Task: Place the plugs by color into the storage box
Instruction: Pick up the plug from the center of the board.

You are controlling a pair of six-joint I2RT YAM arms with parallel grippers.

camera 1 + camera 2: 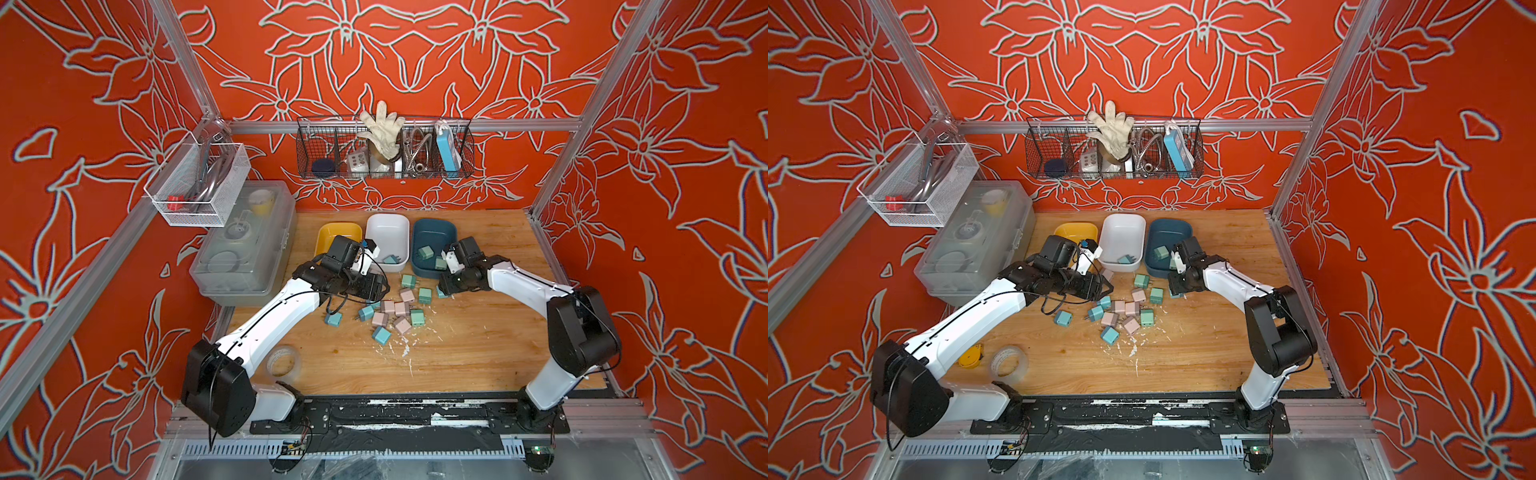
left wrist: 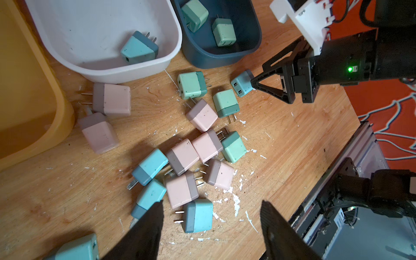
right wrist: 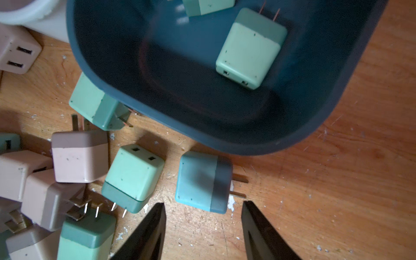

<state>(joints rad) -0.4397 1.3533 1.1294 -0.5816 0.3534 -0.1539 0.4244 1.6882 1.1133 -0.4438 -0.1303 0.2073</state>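
Right wrist | right hand (image 3: 202, 202) released | blue plug (image 3: 203, 181) flat, prongs away from pile (image 3: 78, 162) | left hand (image 2: 211, 201) released

Small pink, blue and green plugs (image 2: 182, 155) lie jumbled close together on the table (image 2: 292, 139), two green plugs (image 2: 224, 31) sit in the dark blue box (image 2: 225, 60), and one blue plug (image 2: 138, 48) leans in the white box (image 2: 126, 74).

Top views look steeply down from afar; wrist views closely share the plugs (image 2: 182, 156).
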